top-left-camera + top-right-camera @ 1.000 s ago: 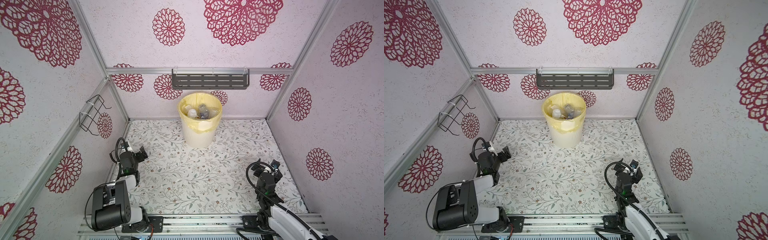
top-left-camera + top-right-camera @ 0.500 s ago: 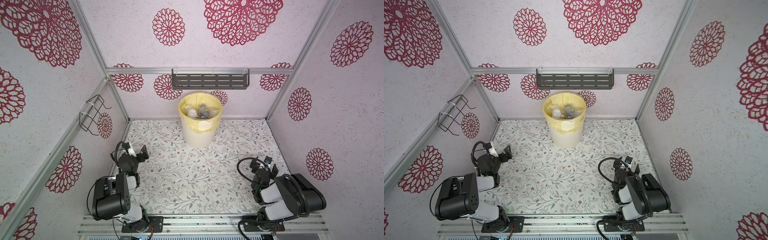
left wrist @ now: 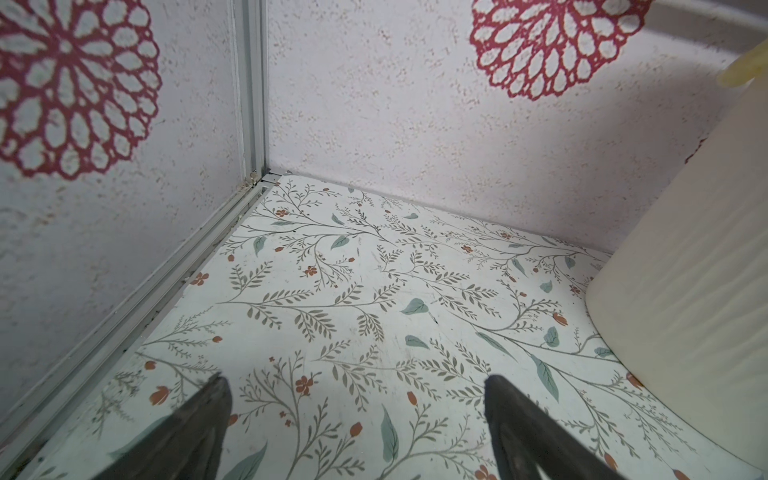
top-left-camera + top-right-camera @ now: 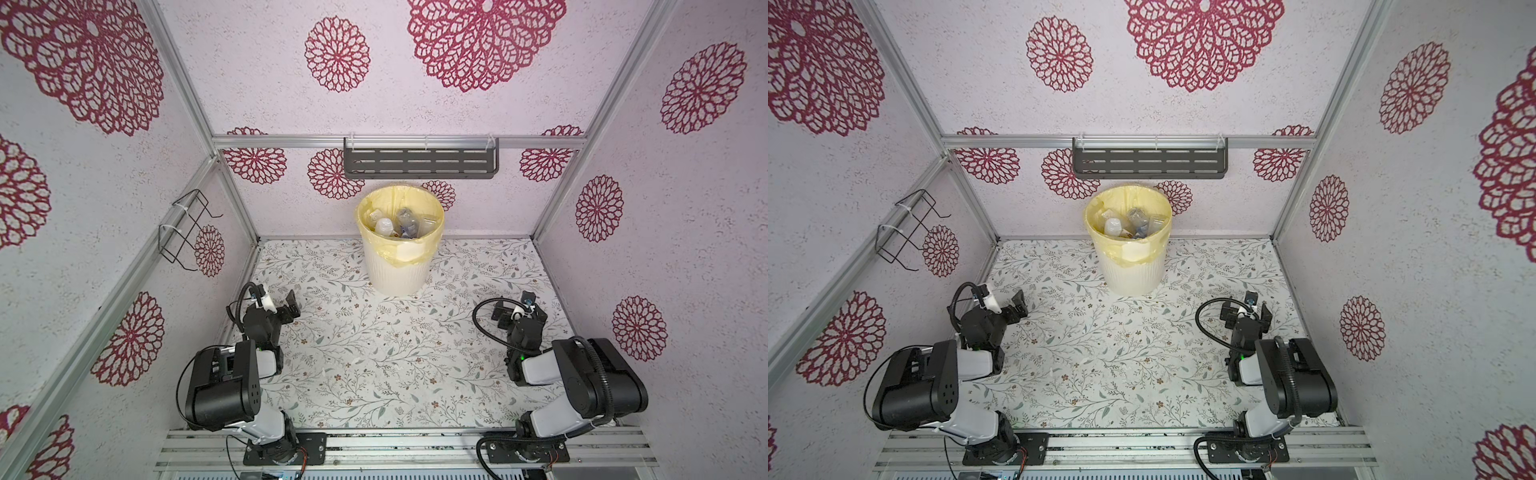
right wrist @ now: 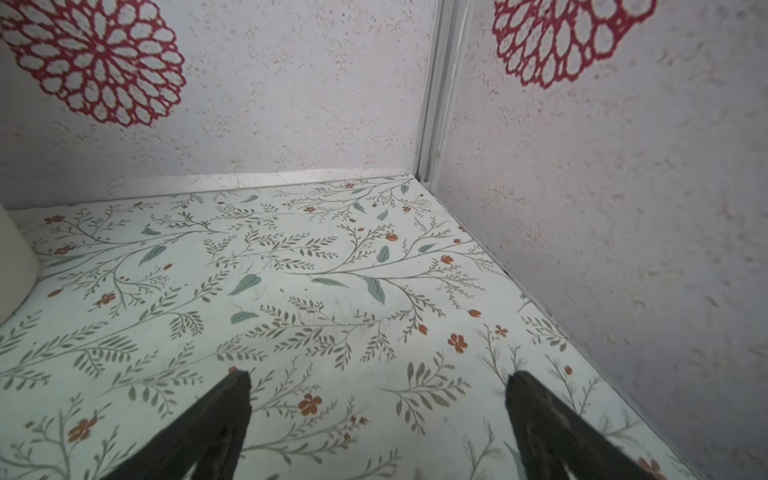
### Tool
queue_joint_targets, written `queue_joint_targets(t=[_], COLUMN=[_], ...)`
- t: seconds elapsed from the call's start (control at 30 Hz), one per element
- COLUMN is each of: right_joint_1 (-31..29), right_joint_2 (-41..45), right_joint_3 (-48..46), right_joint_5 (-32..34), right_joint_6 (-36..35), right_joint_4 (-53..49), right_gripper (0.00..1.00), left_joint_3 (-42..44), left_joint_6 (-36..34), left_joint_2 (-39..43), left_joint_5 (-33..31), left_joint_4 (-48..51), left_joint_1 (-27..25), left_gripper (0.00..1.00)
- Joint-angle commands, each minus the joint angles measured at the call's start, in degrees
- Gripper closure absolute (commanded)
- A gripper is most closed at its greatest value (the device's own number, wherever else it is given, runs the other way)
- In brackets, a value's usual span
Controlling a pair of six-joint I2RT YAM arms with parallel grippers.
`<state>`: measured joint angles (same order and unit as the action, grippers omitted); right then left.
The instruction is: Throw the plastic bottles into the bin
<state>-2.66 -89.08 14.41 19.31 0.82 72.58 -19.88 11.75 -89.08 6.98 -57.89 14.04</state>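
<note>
In both top views the bottles lie in the bin on the bench, none outside; I judge the job done. Left wrist view: my left gripper stands wide and empty, nothing left to grasp, the bin beside it. Right wrist view: my right gripper is wide, empty too.

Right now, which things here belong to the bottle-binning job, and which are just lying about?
Job: plastic bottles, inside the bin; left gripper and right gripper, both open and empty.
Just there: grey slotted shelf on the back wall; wire rack on the left wall.
</note>
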Motion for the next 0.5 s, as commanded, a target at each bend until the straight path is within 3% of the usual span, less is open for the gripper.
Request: queue_joint_targets(t=[0.0, 0.47], right_joint_1=[1.4, 1.1], right_joint_2=[0.9, 1.1], right_joint_3=[0.2, 0.2], right_joint_5=[-6.3, -5.7], right_joint_6=[1.2, 0.8], right_joint_4=[-3.5, -4.0], right_gripper=[0.01, 0.01], left_joint_3=[-0.9, -0.8], left_joint_6=[-1.7, -1.8], left_joint_2=[-0.4, -0.5], left_joint_5=[2.3, 2.4], left_joint_4=[-0.3, -0.5], left_joint_1=[0.3, 0.2], left_gripper=[0.03, 0.03])
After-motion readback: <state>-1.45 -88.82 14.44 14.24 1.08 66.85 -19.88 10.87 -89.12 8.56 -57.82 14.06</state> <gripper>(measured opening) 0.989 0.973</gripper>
